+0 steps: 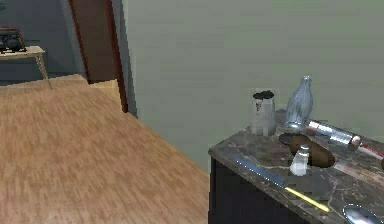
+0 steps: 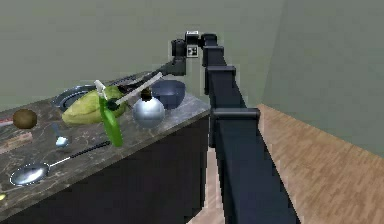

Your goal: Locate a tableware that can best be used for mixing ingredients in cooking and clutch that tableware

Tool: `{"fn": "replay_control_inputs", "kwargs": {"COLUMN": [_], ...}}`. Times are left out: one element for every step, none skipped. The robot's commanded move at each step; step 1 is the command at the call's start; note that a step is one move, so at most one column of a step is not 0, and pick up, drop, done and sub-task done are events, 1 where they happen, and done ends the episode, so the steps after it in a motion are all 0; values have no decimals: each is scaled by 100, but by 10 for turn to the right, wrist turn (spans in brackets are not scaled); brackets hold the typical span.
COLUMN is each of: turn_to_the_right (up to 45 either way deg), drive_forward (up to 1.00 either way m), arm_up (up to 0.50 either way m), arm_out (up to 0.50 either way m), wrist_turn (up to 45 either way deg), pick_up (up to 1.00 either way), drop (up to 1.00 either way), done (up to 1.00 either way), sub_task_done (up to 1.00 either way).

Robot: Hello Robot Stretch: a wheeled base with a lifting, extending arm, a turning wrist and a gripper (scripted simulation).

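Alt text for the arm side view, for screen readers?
The dark arm extends alongside a marble counter, its end effector near a blue-grey bowl; whether it holds anything cannot be told. A round silver pot, green bottle and spoon sit nearby.

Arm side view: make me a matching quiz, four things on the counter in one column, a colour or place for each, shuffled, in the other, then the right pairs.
Things
1 bowl
2 kettle
3 bottle
4 spoon

Descriptions
A bright green
B lying flat near the view's left edge
C blue-grey, nearest the arm
D round and shiny, dark knob on top

Pairs: 1-C, 2-D, 3-A, 4-B
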Motion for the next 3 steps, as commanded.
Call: {"fn": "replay_control_inputs", "kwargs": {"turn_to_the_right": [0, 0, 0], "drive_forward": [0, 0, 0], "arm_up": [0, 0, -12], "arm_out": [0, 0, 0], "wrist_turn": [450, 300, 0], "pick_up": [0, 0, 0], "drop": [0, 0, 0], "done": [0, 0, 0], "sub_task_done": [0, 0, 0]}}
